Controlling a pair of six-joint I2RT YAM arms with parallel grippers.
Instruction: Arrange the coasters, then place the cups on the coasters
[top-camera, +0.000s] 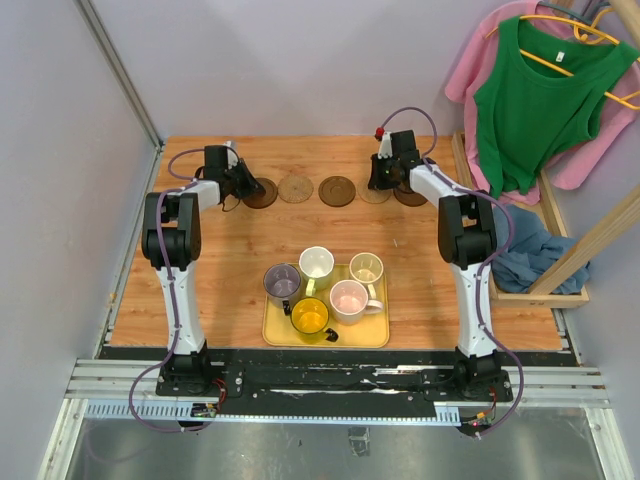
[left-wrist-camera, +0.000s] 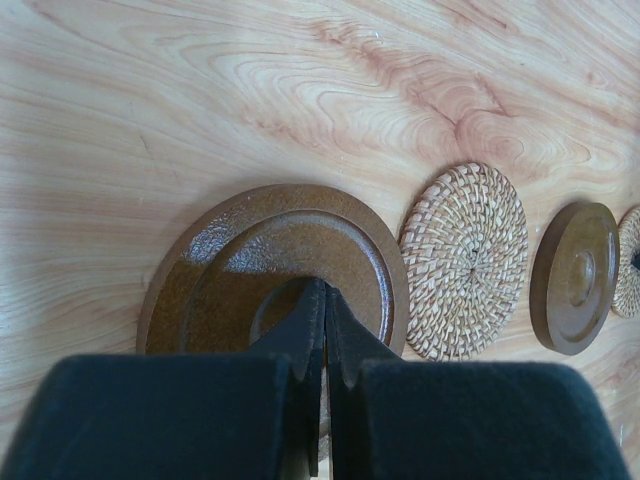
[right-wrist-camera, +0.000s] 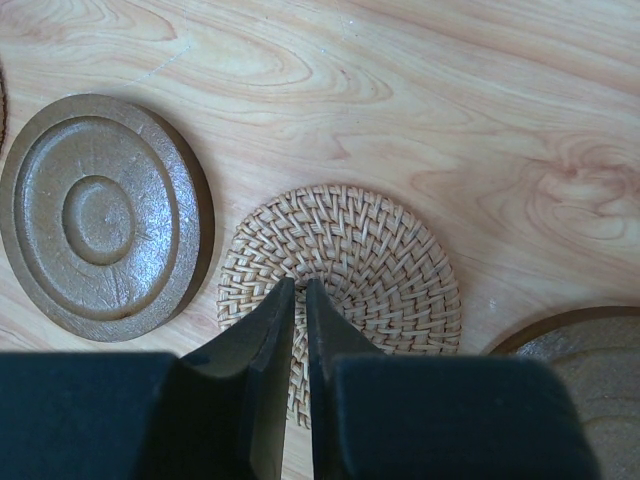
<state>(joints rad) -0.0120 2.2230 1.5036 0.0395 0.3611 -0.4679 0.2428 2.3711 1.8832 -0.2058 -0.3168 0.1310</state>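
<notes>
Left tool (left-wrist-camera: 322, 300) closed over a glossy brown ringed coaster (left-wrist-camera: 270, 260); right tool (right-wrist-camera: 300, 295) nearly closed over a woven tan coaster (right-wrist-camera: 345, 260).

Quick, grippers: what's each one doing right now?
Left gripper: closed, tips over the dark brown coaster, holding nothing.
Right gripper: nearly closed, tips over the woven coaster, nothing visibly gripped.

Cups (top-camera: 320, 285) on tray (top-camera: 275, 335), coasters (top-camera: 337, 190) behind
</notes>
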